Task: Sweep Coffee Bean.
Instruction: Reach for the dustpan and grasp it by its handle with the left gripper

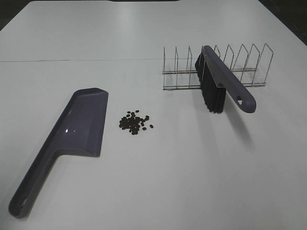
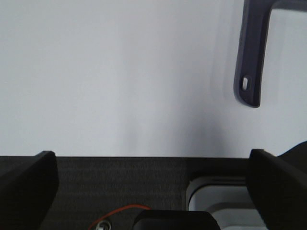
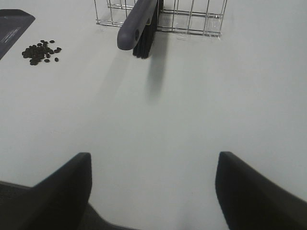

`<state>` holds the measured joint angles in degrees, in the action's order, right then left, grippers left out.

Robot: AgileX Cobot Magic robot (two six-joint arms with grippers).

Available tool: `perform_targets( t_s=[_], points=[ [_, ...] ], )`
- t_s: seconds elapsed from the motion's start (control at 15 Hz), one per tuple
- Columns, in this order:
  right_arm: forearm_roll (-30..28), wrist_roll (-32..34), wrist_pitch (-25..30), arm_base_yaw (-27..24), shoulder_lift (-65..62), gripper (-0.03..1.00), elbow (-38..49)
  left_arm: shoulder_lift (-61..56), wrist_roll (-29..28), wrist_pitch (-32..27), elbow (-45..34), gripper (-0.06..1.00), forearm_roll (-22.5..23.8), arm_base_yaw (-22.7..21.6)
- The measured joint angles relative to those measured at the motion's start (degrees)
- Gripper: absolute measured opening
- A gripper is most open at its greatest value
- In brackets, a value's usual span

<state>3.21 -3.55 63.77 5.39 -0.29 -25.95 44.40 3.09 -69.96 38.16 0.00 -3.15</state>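
Since the coffee bean (image 1: 135,122) pile is loose grains and not one body, no direct grasp applies. Beans judged light, hard and smooth, prone to roll and scatter under a fast stroke. The tools take the grip instead.

Just left of the beans, not touching: purple dustpan (image 1: 79,127), flat on the white surface (image 1: 168,187), handle running away from the pile. Rigid plastic, likely light, may skid if nudged. Best hold judged mid-handle. The long edge facing the beans is the open lip.

Beans: tight cluster, a few strays on the pile's right side, none touching the pan.

Right of the beans and farther back, well apart: brush (image 1: 218,84) leaning in a wire rack (image 1: 249,67), bristles down, handle slanting up and out of the wires. Handle stiff, bristles soft. Take it at the free handle end, clear of the rack.

Then the left end effector (image 2: 153,160): jaws spread wide, released, touching nothing, with the dustpan's handle end ahead and apart. The right end effector (image 3: 153,160): jaws parted, empty, bare surface between, brush handle ahead, beans off to one side. Neither shows in the high view.
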Motion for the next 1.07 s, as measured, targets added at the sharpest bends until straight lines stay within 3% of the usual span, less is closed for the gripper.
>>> perform_targets(
  t_s=[0.2, 0.4, 0.53, 0.87, 1.07],
  points=[
    [0.00, 0.00, 0.00, 0.00, 0.00, 0.63, 0.00, 12.20, -2.41, 1.66, 3.09, 0.99, 0.52, 5.90],
    [0.00, 0.00, 0.00, 0.00, 0.00, 0.63, 0.00, 25.78, -9.11, 10.20, 5.21, 0.99, 0.92, 16.21],
    [0.00, 0.00, 0.00, 0.00, 0.00, 0.63, 0.00, 36.21, -11.12, 12.95, 8.37, 0.99, 0.40, 19.77],
    [0.00, 0.00, 0.00, 0.00, 0.00, 0.63, 0.00, 49.45, -12.83, 20.80, 12.55, 0.99, 0.00, 20.11],
    [0.00, 0.00, 0.00, 0.00, 0.00, 0.63, 0.00, 55.98, -15.58, 27.56, 13.35, 0.88, 0.00, 20.11]
  ],
)
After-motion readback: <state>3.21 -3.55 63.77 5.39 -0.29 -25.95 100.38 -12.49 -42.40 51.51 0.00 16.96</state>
